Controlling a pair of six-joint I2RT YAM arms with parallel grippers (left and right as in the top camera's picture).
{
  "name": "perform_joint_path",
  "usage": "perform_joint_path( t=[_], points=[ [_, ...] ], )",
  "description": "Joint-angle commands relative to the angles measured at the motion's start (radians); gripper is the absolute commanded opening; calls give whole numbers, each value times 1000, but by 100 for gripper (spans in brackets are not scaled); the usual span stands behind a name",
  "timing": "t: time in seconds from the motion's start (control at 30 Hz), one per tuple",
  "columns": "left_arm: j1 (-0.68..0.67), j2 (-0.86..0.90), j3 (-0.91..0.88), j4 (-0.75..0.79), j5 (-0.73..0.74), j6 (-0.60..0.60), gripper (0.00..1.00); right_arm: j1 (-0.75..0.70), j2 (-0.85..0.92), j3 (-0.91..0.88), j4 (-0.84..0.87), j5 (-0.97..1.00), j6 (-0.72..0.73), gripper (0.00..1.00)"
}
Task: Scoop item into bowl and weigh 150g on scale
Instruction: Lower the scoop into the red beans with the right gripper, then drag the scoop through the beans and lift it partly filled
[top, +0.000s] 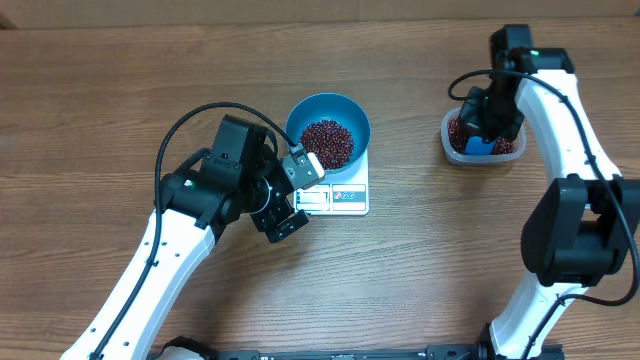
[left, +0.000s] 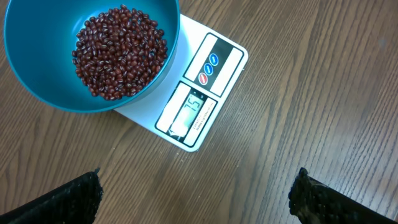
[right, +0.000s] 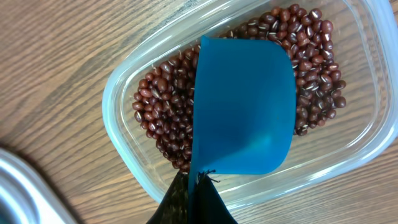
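1. Wooden bench (top: 100, 100) carries one scale (top: 345, 198), centre frame, with one bowl (top: 297, 120) of beans (top: 327, 143) on it.
2. Your left fingers (left: 68, 199) stand wide apart, empty.
3. Your right fingers (right: 198, 202) pinch one scoop (right: 242, 112) over one tub (right: 124, 93), upper right.

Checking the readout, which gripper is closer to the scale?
Left. The left gripper hangs open beside the scale, at its display edge; the right gripper is over the bean tub, holding the scoop.

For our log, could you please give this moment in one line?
left pincer open | right pincer shut on scoop at tub | bowl of beans on scale
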Motion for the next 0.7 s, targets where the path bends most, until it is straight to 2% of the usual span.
perform_joint_path(
  t=[0.0, 0.2, 0.67],
  points=[
    [-1, 5, -5, 4, 8, 19, 100, -19, -22, 24, -8, -111, -21, 4],
    [-1, 5, -5, 4, 8, 19, 100, -40, -22, 24, -34, -117, -37, 4],
    [-2, 5, -5, 4, 8, 19, 99, -107, -22, 24, -35, -292, -105, 4]
  ],
)
